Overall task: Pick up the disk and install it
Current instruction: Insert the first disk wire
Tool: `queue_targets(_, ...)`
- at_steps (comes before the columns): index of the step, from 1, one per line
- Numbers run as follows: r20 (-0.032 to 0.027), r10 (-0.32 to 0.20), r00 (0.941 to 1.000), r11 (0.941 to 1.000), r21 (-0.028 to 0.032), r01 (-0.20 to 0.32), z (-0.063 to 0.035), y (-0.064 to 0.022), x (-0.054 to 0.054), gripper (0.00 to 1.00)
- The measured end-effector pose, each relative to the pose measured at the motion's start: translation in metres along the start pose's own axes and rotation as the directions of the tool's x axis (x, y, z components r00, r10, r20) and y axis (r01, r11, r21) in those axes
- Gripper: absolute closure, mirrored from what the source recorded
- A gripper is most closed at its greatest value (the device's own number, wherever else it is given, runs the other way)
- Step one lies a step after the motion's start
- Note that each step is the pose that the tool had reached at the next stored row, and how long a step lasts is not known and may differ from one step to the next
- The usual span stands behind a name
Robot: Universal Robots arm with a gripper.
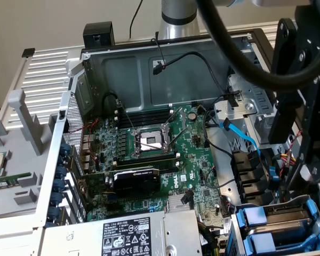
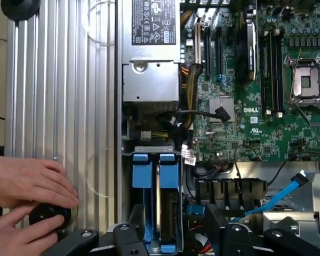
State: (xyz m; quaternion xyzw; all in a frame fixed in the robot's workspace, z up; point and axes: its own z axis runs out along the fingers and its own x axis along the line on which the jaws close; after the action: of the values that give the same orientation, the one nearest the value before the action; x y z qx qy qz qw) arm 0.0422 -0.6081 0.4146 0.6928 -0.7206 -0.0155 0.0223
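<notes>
Wrist view: end effector fingers apart, nearest the disk, two blue tabs; two hands touch one black knob. Exterior view: one blue cable at 3 o'clock.

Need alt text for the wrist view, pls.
Looking down into an open computer case, the black tool sits close over the blue-framed disk in the drive bay, beside the motherboard with an empty processor socket. A person's hands rest on a black knob on the ribbed metal surface.
</notes>
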Motion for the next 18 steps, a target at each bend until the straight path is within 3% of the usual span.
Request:
queue_targets(7,0.0076,0.069,0.9976,0.9975,0.0155,-0.069,0.0001,-0.0001,0.0,0.43)
queue_targets(18,0.007,0.074,0.9972,0.9971,0.0152,-0.074,-0.0014,-0.0246,-0.013,0.43)
